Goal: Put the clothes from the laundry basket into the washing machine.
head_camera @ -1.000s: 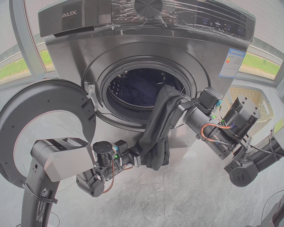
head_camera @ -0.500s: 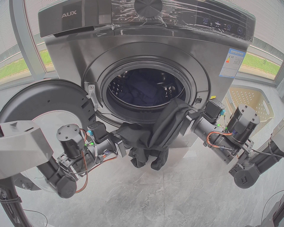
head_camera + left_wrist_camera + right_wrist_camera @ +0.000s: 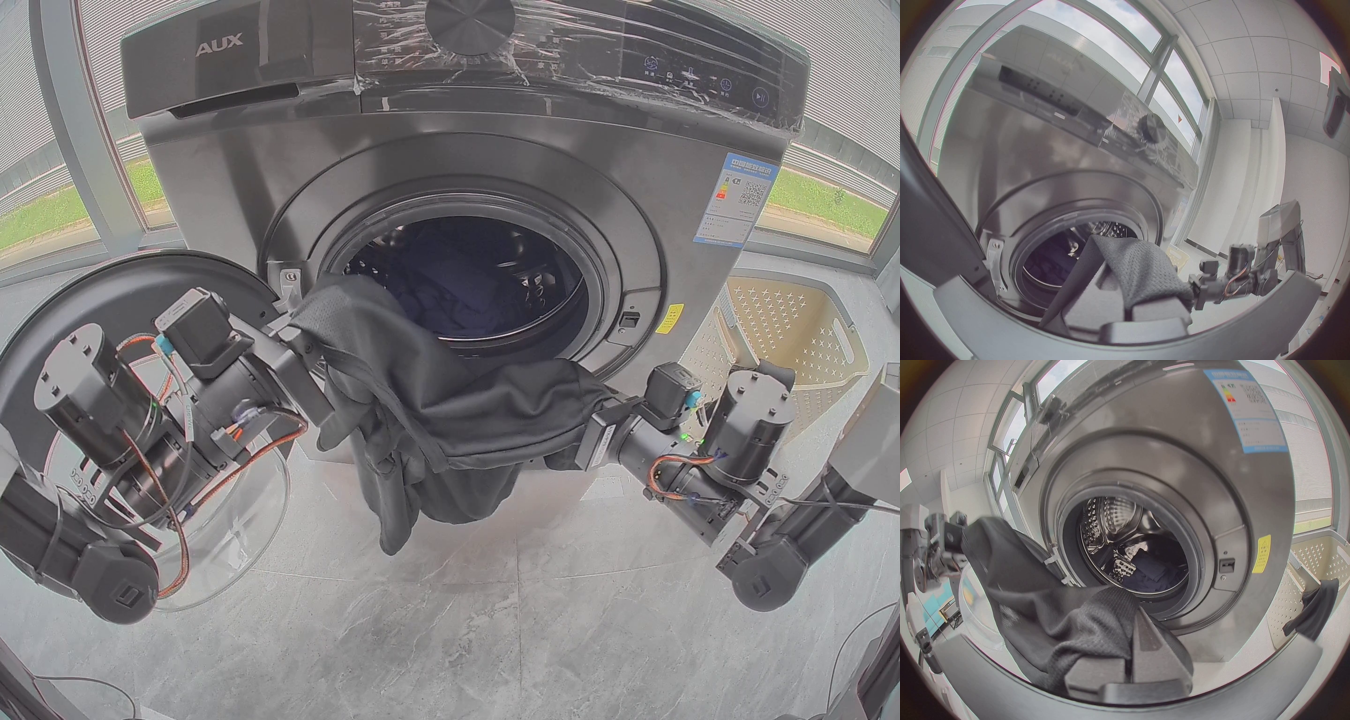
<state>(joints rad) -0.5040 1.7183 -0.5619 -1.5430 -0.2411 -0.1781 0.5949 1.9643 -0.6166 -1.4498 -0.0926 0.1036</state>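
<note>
left pincer (image 3: 302, 339): I clamp the garment (image 3: 441, 412); I've risen from below the washer (image 3: 469, 159) mouth to its left rim.
right pincer (image 3: 579, 433): I grip the other end; I've sunk below the mouth's right.
garment: now stretched under the mouth, outside the washer.

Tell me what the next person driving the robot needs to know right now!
Left gripper: jaws shut on one end of the dark garment, in front of the open door.
Right gripper: jaws shut on the other end, below the right side of the drum opening.
Things: the garment is stretched between both arms in front of the washing machine, its middle hanging down, not inside. The laundry basket stands right of the machine.
Done: blue clothes lie in the drum.
Left: push this garment in; a dark cloth hangs on the basket.
</note>
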